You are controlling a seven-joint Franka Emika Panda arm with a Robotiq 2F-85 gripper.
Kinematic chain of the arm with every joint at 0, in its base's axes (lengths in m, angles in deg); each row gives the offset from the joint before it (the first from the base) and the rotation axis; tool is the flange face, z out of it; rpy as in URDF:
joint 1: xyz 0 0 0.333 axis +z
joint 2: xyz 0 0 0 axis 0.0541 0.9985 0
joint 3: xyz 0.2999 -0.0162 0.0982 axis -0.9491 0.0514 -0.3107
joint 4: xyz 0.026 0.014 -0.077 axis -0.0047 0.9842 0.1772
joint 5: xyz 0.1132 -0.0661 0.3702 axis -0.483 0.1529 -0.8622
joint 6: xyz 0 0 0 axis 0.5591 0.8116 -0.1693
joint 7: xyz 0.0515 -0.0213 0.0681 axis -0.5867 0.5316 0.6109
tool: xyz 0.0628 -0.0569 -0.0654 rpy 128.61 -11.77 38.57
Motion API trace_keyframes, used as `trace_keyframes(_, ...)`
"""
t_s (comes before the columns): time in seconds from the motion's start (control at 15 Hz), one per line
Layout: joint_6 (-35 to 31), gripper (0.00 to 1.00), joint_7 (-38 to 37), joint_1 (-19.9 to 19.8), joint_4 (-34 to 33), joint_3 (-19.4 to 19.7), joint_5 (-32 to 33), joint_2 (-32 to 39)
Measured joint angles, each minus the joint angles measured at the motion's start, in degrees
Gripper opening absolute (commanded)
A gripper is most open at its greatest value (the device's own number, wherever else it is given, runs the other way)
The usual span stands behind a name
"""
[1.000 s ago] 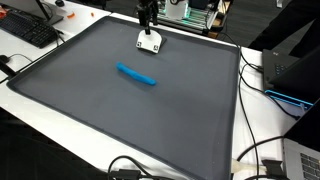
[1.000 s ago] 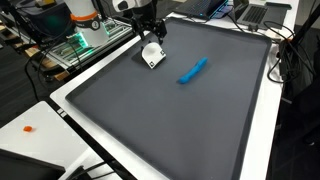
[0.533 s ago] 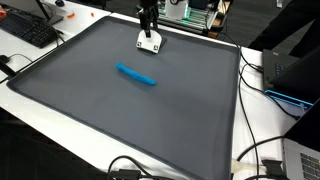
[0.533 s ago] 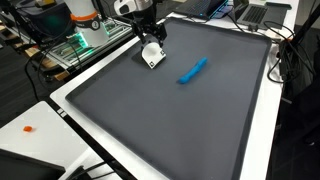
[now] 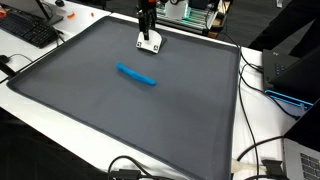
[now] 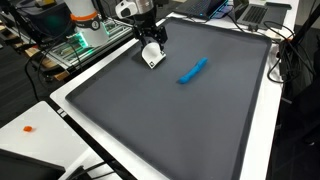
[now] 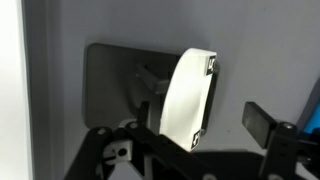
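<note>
- Currently the claw (image 6: 151, 43) hangs low over the far edge of the grey mat (image 6: 170, 120), with its jaws spread wide and gripping nothing.
- Directly under it sits a small white plastic piece (image 6: 153, 57), which rests on the mat close to the mat's far rim.
- Seen from the wrist view, the piece is a curved white shape standing between the jaws, with its dark, flat base lying on the mat to one side.
- One dark finger (image 7: 260, 122) shows beside the piece in that view, with a clear strip of mat between the two; the opposite finger I cannot make out.
- Whether any part of the claw touches the piece cannot be told from the exterior views.
- A blue marker-like stick (image 5: 136, 75) lies flat near the middle of the mat, well apart from the claw and the white piece.
- The mat covers most of a white surface (image 5: 262, 120).
- A black keyboard (image 5: 28, 30) lies off the mat at one corner of the surface.
- Black cables (image 5: 262, 160) trail along one side of the surface.
</note>
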Motion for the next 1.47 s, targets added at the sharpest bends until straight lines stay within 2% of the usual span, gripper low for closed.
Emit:
trace_keyframes(0.27,-1.85,0.81,-1.05,-0.02,0.0,0.03,2.49,1.09)
trace_keyframes(0.33,-2.25,0.74,-1.48,-0.02,0.0,0.05,3.1,1.33)
trace_keyframes(0.4,-2.56,0.73,-1.84,-0.02,0.0,0.06,3.65,1.51)
trace_keyframes(0.47,-2.74,0.65,-2.13,-0.02,0.0,0.07,4.07,1.64)
trace_keyframes(0.6,-3.13,0.61,-2.75,-0.02,0.0,0.1,4.7,1.84)
trace_keyframes(0.67,-3.38,0.52,-3.05,-0.02,0.0,0.11,5.03,1.9)
trace_keyframes(0.73,-3.66,0.48,-3.36,-0.02,0.0,0.13,5.27,1.93)
trace_keyframes(0.8,-3.88,0.48,-3.81,-0.02,0.0,0.16,5.51,1.95)
trace_keyframes(1.0,-4.52,0.17,-4.48,-0.02,0.0,0.27,5.89,1.97)
trace_keyframes(1.13,-4.73,0.01,-4.88,-0.02,-0.05,0.32,5.9,1.97)
trace_keyframes(1.47,-5.33,0.01,-6.64,-0.05,-0.61,0.53,5.87,1.98)
